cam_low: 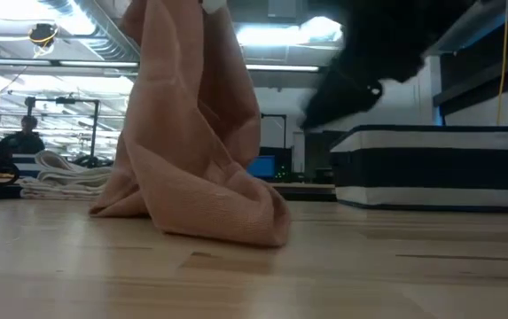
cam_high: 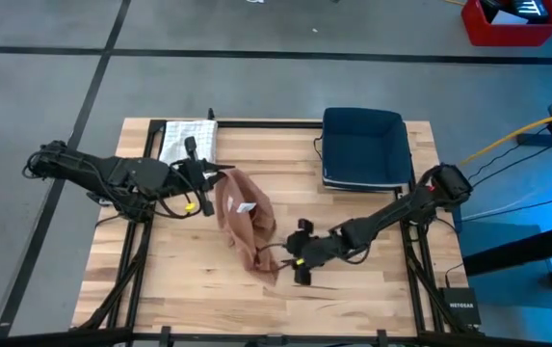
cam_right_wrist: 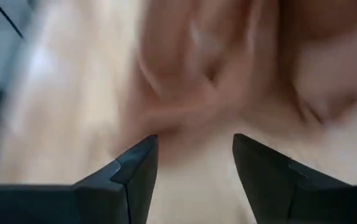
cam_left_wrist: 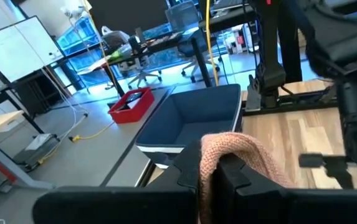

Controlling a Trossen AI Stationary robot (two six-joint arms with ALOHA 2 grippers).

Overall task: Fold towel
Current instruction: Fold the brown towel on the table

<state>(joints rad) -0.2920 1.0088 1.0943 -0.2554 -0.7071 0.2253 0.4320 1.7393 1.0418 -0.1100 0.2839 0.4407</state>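
A tan towel [cam_high: 247,224] is bunched up in the middle of the table. Its upper part is raised and its lower folds [cam_low: 227,217] rest on the wood. My left gripper [cam_high: 214,186] reaches in from the table's left and is shut on the towel's raised upper part. My right gripper [cam_high: 296,258] comes in low from the right and is open, just to the right of the towel's near end. In the right wrist view its fingers [cam_right_wrist: 194,155] stand apart with the towel [cam_right_wrist: 228,68] ahead of them, touching nothing. My left gripper pinches a bunched fold at the towel's upper end [cam_left_wrist: 231,149] between its two fingers [cam_left_wrist: 187,174]. It comes in roughly level from the table's left. The towel hangs below the hold, slack, with its lower part [cam_low: 191,208] heaped on the table.
A dark blue bin [cam_high: 366,146] stands at the table's far right. A stack of folded white towels [cam_high: 189,141] lies at the far left corner. Bare wood lies near the front edge [cam_high: 189,289]. A red crate [cam_high: 512,21] sits on the floor beyond.
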